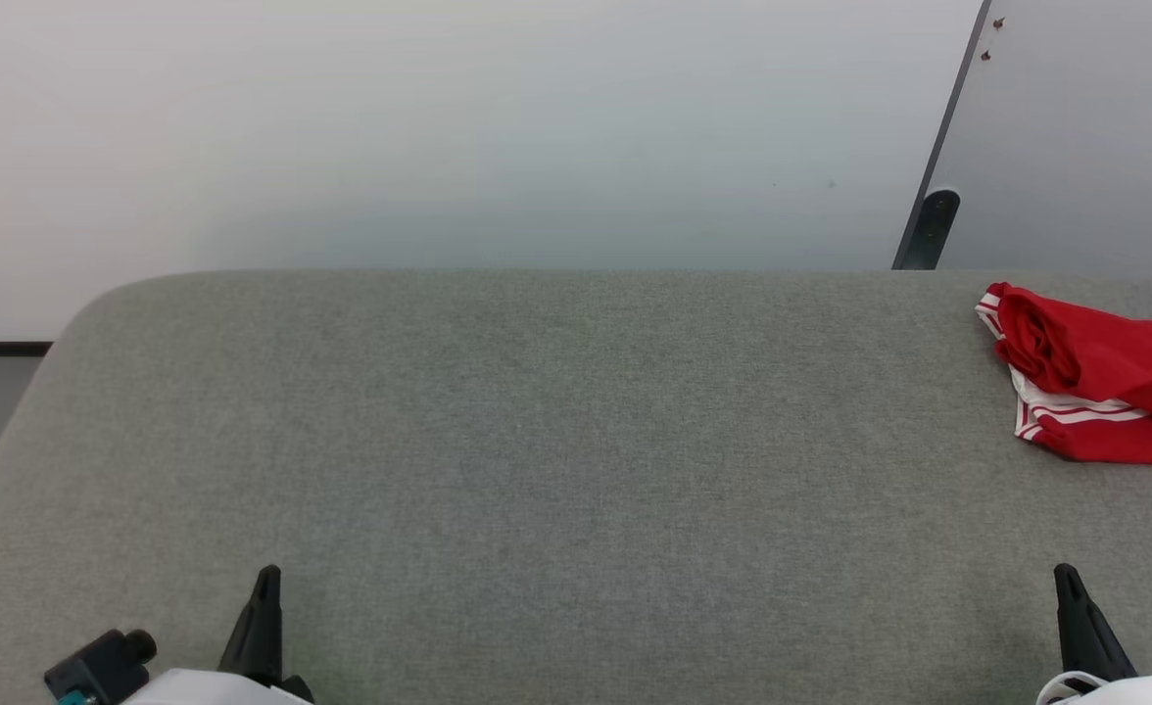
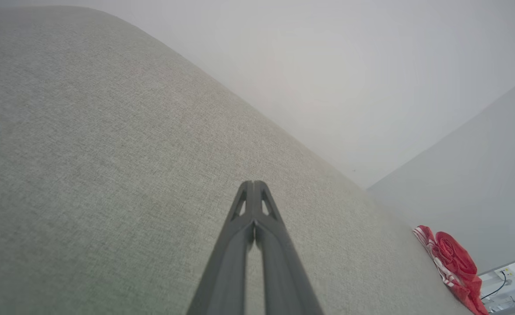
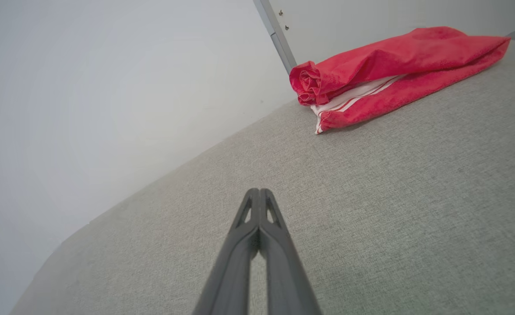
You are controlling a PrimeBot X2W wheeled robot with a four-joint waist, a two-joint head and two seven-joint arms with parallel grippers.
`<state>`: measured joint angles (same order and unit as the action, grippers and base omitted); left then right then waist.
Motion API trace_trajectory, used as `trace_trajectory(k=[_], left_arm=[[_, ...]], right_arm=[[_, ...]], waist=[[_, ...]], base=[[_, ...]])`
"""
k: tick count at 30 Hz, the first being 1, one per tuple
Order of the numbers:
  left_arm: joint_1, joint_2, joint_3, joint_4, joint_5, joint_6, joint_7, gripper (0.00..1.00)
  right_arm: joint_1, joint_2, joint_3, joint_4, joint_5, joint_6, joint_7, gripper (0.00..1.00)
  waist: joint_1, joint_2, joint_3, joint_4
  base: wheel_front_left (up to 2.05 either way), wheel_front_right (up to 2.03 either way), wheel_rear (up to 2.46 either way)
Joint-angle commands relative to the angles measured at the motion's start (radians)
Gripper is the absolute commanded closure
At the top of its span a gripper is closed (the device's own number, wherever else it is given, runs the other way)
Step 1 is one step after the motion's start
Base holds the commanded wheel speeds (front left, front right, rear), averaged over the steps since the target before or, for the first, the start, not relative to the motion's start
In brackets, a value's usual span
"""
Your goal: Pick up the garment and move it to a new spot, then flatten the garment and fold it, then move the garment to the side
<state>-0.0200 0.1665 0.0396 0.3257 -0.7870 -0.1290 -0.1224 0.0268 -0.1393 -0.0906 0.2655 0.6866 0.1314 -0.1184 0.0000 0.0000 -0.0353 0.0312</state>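
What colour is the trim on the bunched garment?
The trim is white with thin red stripes on the red garment; clearest in the right wrist view.

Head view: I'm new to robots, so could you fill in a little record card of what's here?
surface: grey woven fabric, broad
garment: red with white striped trim, bunched up, far right on the surface
left pincer: shut, holding nothing, near left
right pincer: shut, holding nothing, near right, apart from the garment
task stage: garment not yet picked up

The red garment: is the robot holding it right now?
No, the garment lies crumpled on the grey surface, well beyond the shut right end effector.
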Motion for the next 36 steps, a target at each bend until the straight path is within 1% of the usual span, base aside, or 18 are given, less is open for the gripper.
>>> trace_trajectory(k=[1,15,36], left_arm=[[-0.024,0.005,0.008,-0.018,-0.034,-0.001,0.006,1.0],[-0.04,-0.021,0.023,-0.032,-0.202,-0.001,0.055,1.0],[-0.058,-0.052,0.041,-0.049,-0.403,-0.002,0.114,1.0]], right_arm=[[-0.025,0.0,-0.006,-0.015,0.038,0.0,0.008,1.0],[-0.051,0.019,-0.011,-0.017,0.227,0.0,0.056,1.0],[-0.081,0.041,-0.016,-0.019,0.453,-0.001,0.114,1.0]], waist=[[0.0,0.0,0.001,-0.001],[0.0,0.0,0.006,-0.005],[0.0,0.0,0.014,-0.012]], base=[[0.0,0.0,0.0],[0.0,0.0,0.0],[0.0,0.0,0.0]])
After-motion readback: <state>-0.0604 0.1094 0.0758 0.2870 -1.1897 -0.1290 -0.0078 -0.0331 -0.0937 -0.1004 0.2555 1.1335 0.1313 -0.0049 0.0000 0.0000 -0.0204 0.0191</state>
